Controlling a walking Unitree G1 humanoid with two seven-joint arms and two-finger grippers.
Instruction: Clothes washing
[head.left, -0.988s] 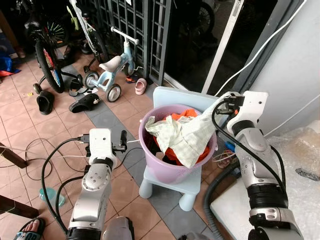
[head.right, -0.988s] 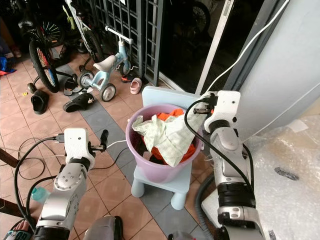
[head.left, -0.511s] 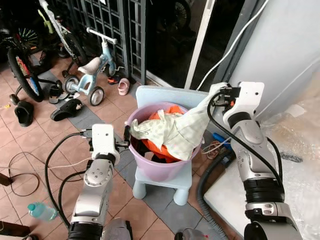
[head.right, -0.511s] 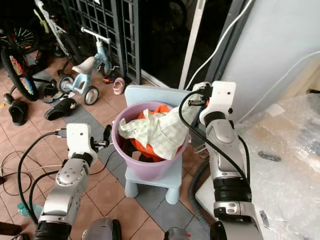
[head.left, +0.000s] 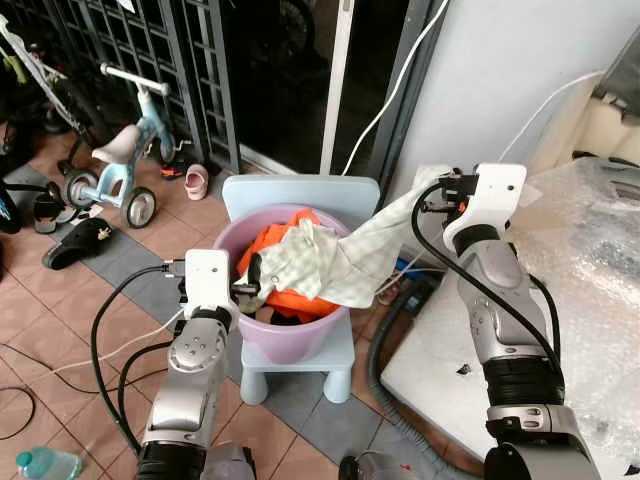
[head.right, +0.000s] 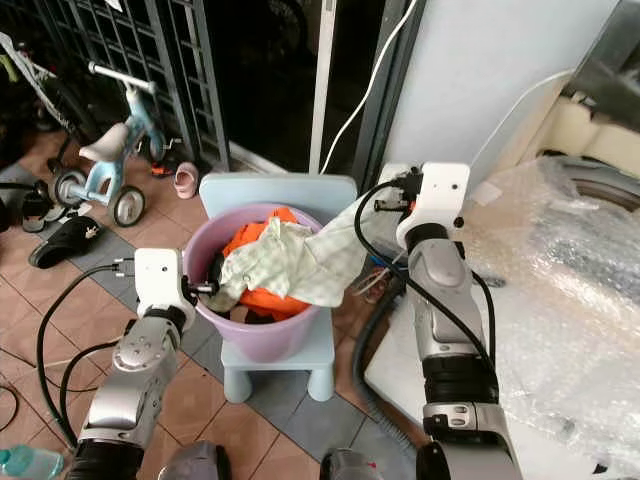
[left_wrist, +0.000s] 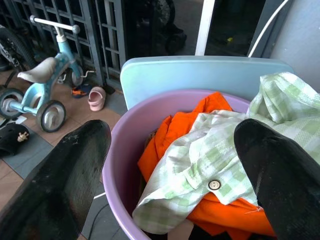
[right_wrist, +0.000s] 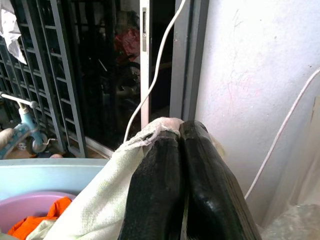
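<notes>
Green-checked shirt (head.left: 340, 262) is stretched out of the purple bucket (head.left: 283, 335), long axis running from the bucket up toward our right side. Our right gripper (right_wrist: 176, 145) has its fingers pinched tight on the shirt's upper end, up by the white wall (head.left: 500, 70). The shirt's lower end drapes over orange clothes (left_wrist: 167, 145) inside the bucket, which sits on a pale blue chair (head.left: 300, 195). Our left gripper (head.left: 250, 283) is at the bucket's near rim, fingers (left_wrist: 60, 185) spread wide, holding nothing. Bubble wrap (head.left: 600, 260) lies to our right.
</notes>
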